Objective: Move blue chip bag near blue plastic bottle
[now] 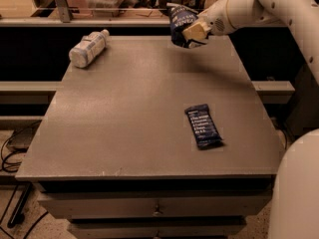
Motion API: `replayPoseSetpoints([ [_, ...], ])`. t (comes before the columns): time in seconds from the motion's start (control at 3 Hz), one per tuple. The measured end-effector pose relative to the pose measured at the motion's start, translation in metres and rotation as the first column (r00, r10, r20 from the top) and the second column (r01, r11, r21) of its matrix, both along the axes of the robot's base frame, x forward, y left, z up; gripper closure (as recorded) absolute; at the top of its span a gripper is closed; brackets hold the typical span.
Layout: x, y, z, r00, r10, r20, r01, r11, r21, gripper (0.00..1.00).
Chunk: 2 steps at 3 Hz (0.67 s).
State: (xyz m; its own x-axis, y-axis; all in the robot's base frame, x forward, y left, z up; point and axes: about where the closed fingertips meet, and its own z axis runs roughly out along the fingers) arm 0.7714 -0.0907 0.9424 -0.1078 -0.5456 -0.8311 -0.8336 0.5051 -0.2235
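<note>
The blue chip bag (180, 22), dark navy and crinkly with white lettering, hangs in the air above the table's far right part. My gripper (193, 33) is part open at its lower right side and holds it lifted off the surface. The blue plastic bottle (88, 48), clear with a pale label and white cap, lies on its side at the far left corner of the table, well to the left of the bag.
A flat dark blue bar wrapper (203, 126) lies on the grey table (124, 118) at the right front. A shelf rail with clutter runs behind the table. My white arm (259, 6) reaches in from the right.
</note>
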Motion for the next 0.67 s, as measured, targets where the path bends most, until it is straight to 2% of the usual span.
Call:
replayPoseSetpoints([
  [0.33, 0.002, -0.011, -0.016, 0.9989, -0.021, -0.041, 0.021, 1.000, -0.020, 0.84],
  [0.67, 0.005, 0.009, -0.035, 0.9927, 0.015, -0.120, -0.007, 0.997, 0.072, 1.00],
])
